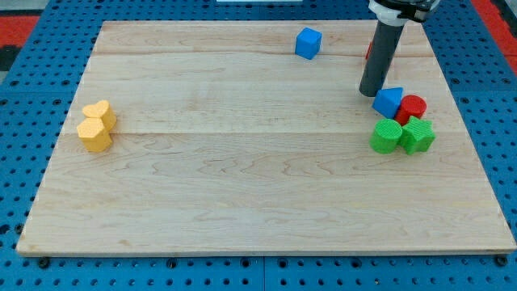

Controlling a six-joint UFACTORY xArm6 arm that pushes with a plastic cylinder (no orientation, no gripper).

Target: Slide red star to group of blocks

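My tip (372,93) rests on the board at the view's right, just left of a blue triangular block (388,102). That block belongs to a tight group with a red cylinder (413,107), a green cylinder (386,137) and a green star-like block (418,135). A sliver of a red block (367,51) shows behind the rod, above the group; its shape is hidden, so I cannot tell whether it is the red star.
A blue cube (308,43) sits near the view's top, left of the rod. Two yellow blocks, a heart (100,113) and a hexagon-like one (94,135), touch at the view's left. The wooden board (242,186) lies on a blue pegboard.
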